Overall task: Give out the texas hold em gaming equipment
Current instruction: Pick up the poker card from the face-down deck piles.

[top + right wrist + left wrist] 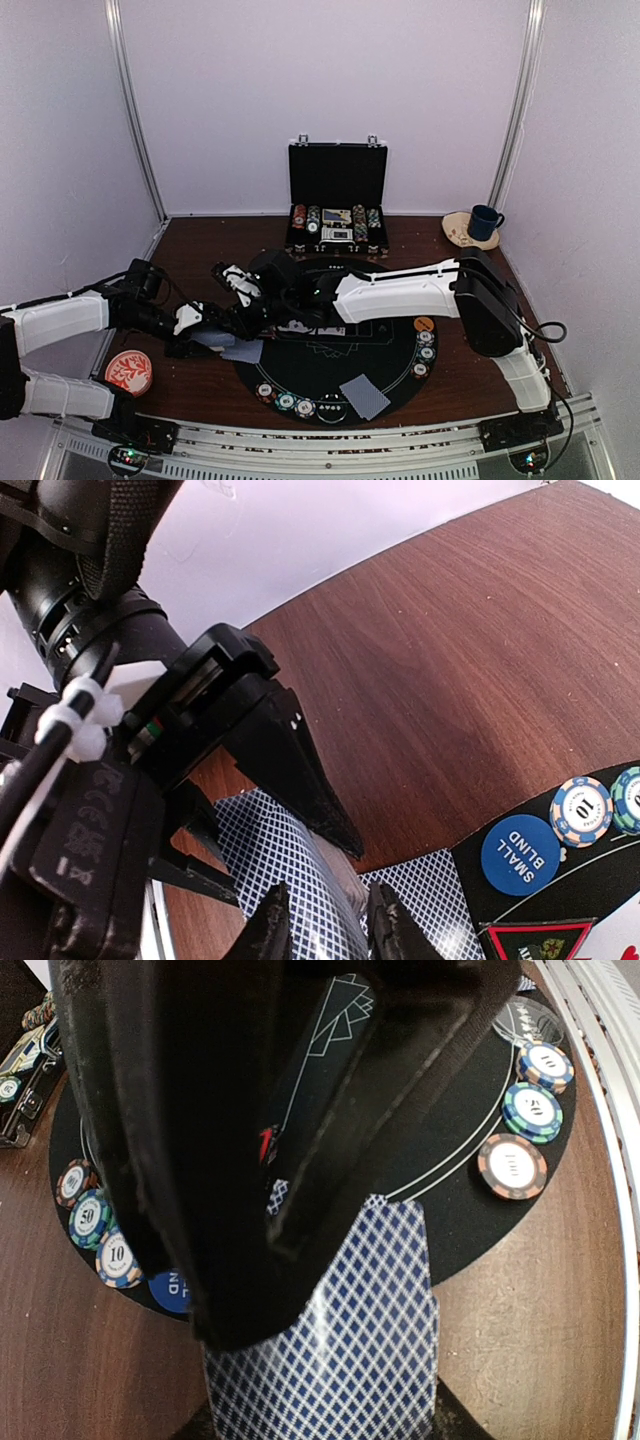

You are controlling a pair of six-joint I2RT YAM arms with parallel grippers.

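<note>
Well, my left tool [265,1280] clamps the cards [330,1350] at the mat's [330,362] left edge; my right tool [330,930] straddles the top card [300,865], half-closed; whether it grips, I cannot tell.

Top external view: mounted high behind the arm bases, facing the back wall and angled down. It covers the whole table [200,385], including the round mat [330,380] and the briefcase [337,180].

Left wrist view: very close, looking down past its own fingers [180,1160] onto the cards [340,1340].

Right wrist view: equally close, facing the other arm's fingers [300,780].

Both wrist views share the cards [300,850], the blue disc [172,1288] [519,854] and the chips [118,1258] [580,810] beside it.
</note>
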